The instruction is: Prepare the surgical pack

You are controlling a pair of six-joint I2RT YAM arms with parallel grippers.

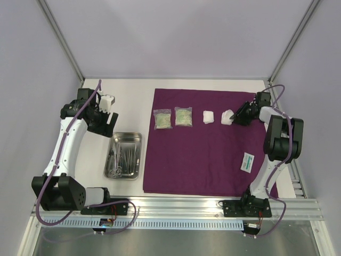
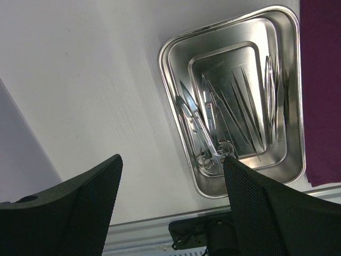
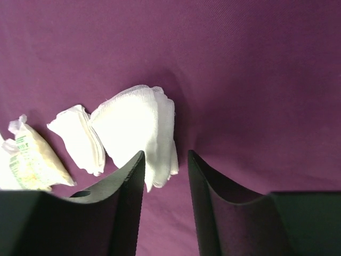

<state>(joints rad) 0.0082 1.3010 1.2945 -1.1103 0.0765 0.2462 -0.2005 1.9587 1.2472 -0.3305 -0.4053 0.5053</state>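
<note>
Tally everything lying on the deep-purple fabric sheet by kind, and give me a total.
Clear plastic packets with pale yellowish contents: 2
White folded gauze pads: 2
Flat white packet with green print: 1
Total: 5

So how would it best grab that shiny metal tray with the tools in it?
Probably by the far short rim of the tray, coming straight down with one finger inside and one outside. The lip stands up there, the scissors and tweezers lie mostly toward the near end, and the open left claw hangs closest to that edge.
</note>
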